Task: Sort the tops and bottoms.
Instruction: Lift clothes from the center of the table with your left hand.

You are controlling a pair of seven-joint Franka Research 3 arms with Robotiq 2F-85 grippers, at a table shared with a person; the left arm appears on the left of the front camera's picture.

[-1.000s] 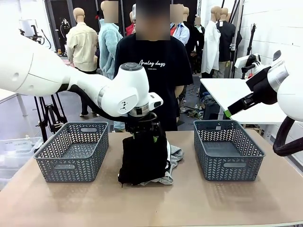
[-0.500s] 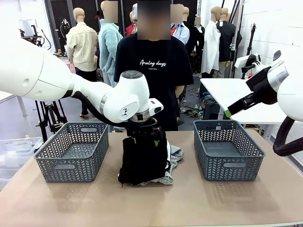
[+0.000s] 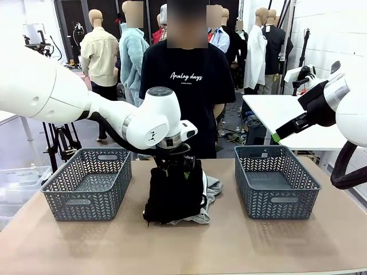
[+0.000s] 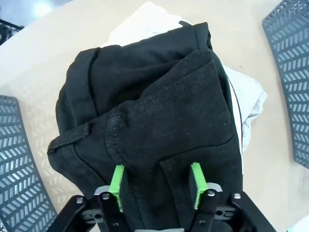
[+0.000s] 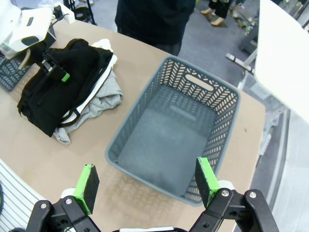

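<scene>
Two grey baskets [image 3: 86,201] on tan table [image 3: 183,246]; L hand [image 4: 156,175] astride black trousers [image 4: 145,106], grip unclear; R hand [image 5: 145,168] spread.

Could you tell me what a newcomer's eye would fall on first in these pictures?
First, the left claw down on a black garment atop a small pile at the table's middle, its green pads astride a fold. Next, a grey left basket and right basket flank the pile, with the right claw held open, raised, on the right basket's side. A person in a black T-shirt stands at the far side.
</scene>
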